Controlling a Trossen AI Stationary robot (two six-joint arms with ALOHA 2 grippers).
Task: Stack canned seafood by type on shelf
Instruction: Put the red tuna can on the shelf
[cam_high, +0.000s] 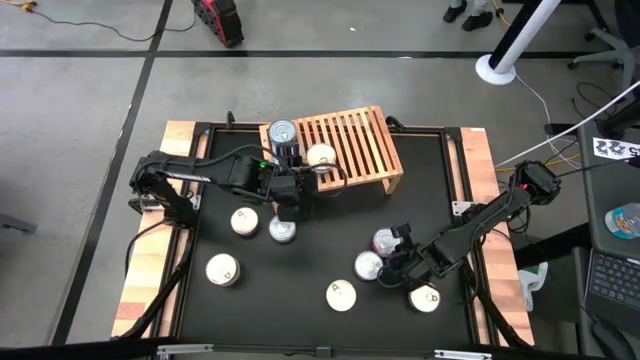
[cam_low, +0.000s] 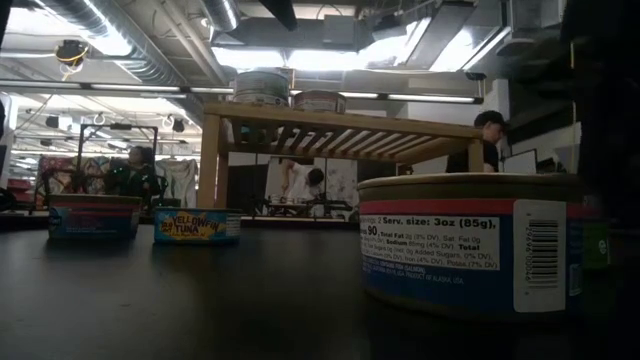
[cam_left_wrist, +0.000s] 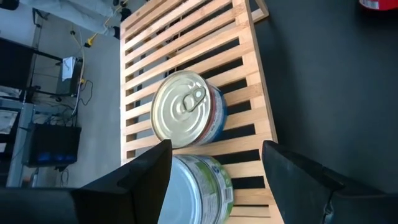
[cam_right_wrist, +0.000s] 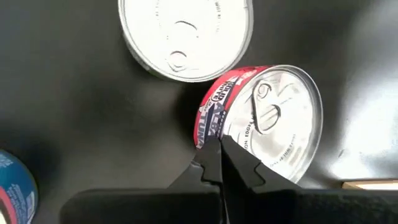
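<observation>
The light-wood slatted shelf (cam_high: 355, 140) stands at the table's far side. Three tins rest on its slats: a silver-lidded tin (cam_left_wrist: 186, 109) with a pull tab and a stack of two green-labelled tins (cam_left_wrist: 199, 186). My left gripper (cam_left_wrist: 214, 149) hovers open over the shelf's left end (cam_high: 295, 168), its fingers wide apart on either side of the green-labelled tins. My right gripper (cam_right_wrist: 219, 152) is shut and low over the table's near right part (cam_high: 385, 268), at a red-labelled tin (cam_right_wrist: 267, 118). A white-lidded tin (cam_right_wrist: 186, 37) sits just beyond it. My right gripper's shut fingertips (cam_right_wrist: 211, 158) meet the red-labelled tin at its lid's rim (cam_right_wrist: 208, 134), coming from above at a slant. The tin sits tilted on the black tabletop. Whether the tips press on it or only stand against it, I cannot tell.
Several more tins lie loose on the black tabletop: two below the left arm (cam_high: 245, 220) (cam_high: 283, 230), one near left (cam_high: 222, 268), one near middle (cam_high: 341, 294), one by the right arm (cam_high: 425, 298). Wooden rails (cam_high: 150, 270) line both sides. A person stands in the room behind (cam_low: 490, 135).
</observation>
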